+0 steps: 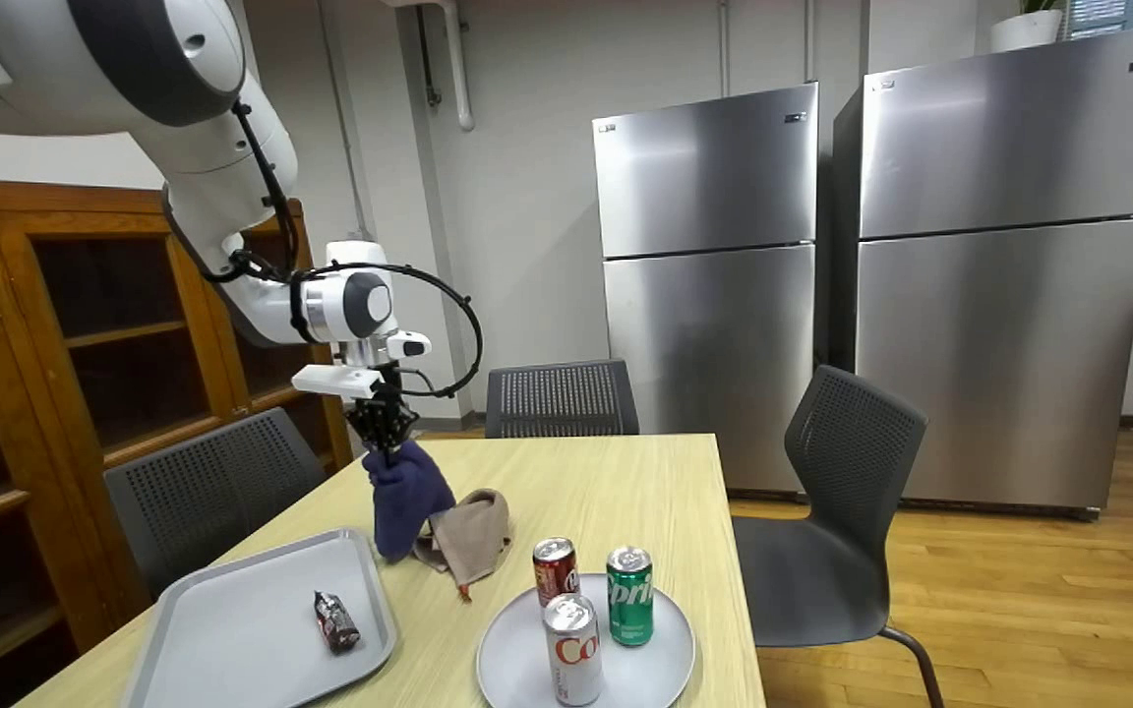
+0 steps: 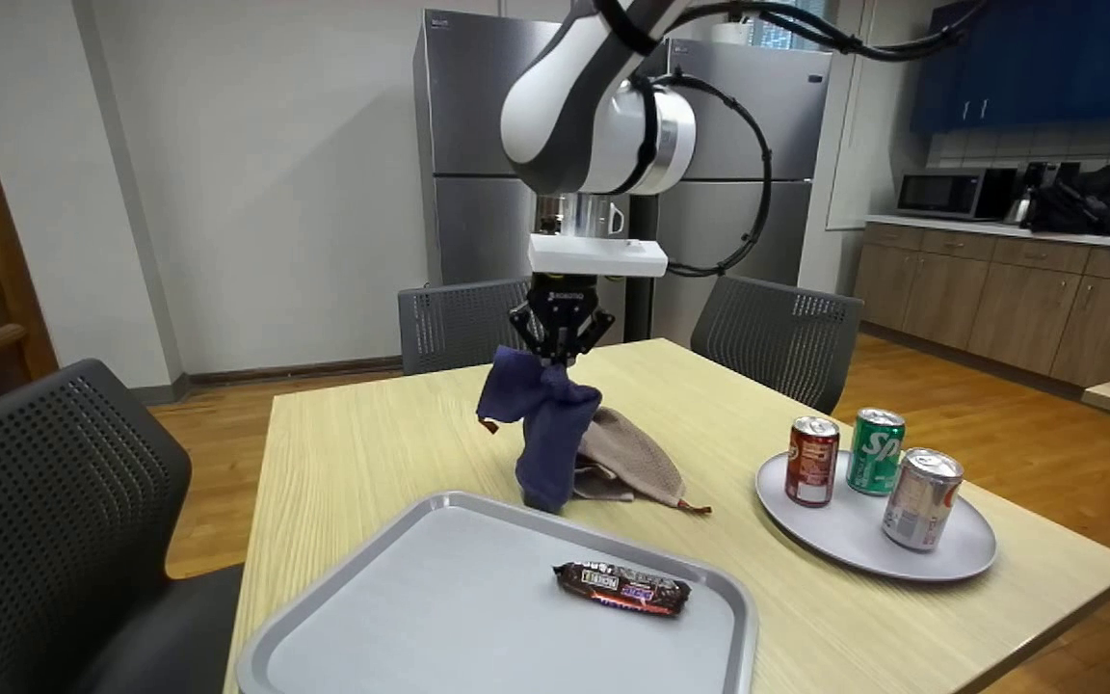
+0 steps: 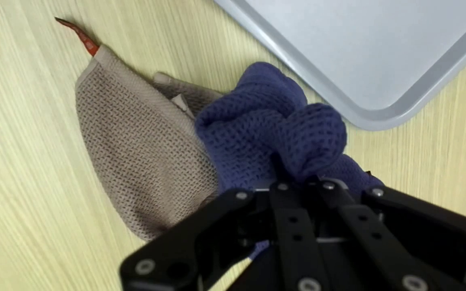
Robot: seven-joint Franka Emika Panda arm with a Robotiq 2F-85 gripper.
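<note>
In an exterior view, we find the Robotiq gripper (image 1: pixel 387 451) clamped on the navy waffle-weave towel (image 1: pixel 414 495), which droops toward the wooden table (image 1: pixel 606 482) from that single pinch; the taupe towel (image 1: pixel 476 533) lies crumpled beside it. A Sprite can (image 1: pixel 630 600), a Diet Coke can (image 1: pixel 573 653) and a red soda can (image 1: pixel 555 568) stand upright on the round plate (image 1: pixel 515 651), whose flat face should steady them. In an exterior view, a wrapped snack bar (image 2: pixel 624 589) lies inside the gray tray (image 2: pixel 439 598) — its raised rim likely guards against sliding. In the wrist view, we see the jaws nearly together — only folded cloth between them, so the fabric bunches there. The held towel is just beside the tray's rim.
</note>
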